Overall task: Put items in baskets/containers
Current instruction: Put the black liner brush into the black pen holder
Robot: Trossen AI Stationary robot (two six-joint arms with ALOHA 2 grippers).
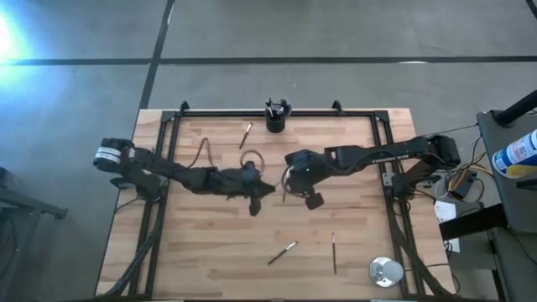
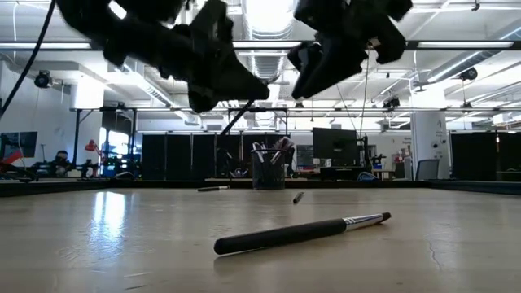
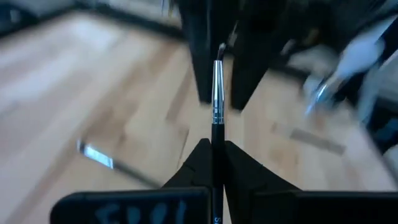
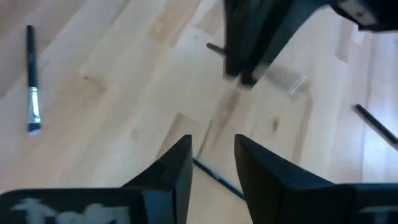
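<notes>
My left gripper (image 1: 268, 188) hangs above the table's middle, shut on a thin dark brush (image 3: 217, 93) with a silver ferrule. The brush also shows slanting below the gripper in the low view (image 2: 240, 118). My right gripper (image 4: 213, 160) stands open just to its right (image 1: 289, 172), pointing steeply down, with nothing between its fingers. The black cup (image 1: 277, 117) stands on its base at the far edge, with several brushes upright in it. Other brushes lie flat on the table: one near the cup (image 1: 245, 134) and two toward the near edge (image 1: 283, 252) (image 1: 334, 253). My left gripper pinches the brush's dark handle (image 3: 216, 140) between its two fingers, just behind the silver ferrule. The brush runs along the fingers, its bristle end reaching out ahead of the fingertips. It is lifted clear of the table and slants.
A round silver disc (image 1: 386, 271) lies at the near right corner. A thin dark line (image 4: 217, 177) shows on the wood under my right gripper. A black frame (image 1: 252, 111) rims the table. The left half of the wood (image 1: 193, 243) is mostly bare.
</notes>
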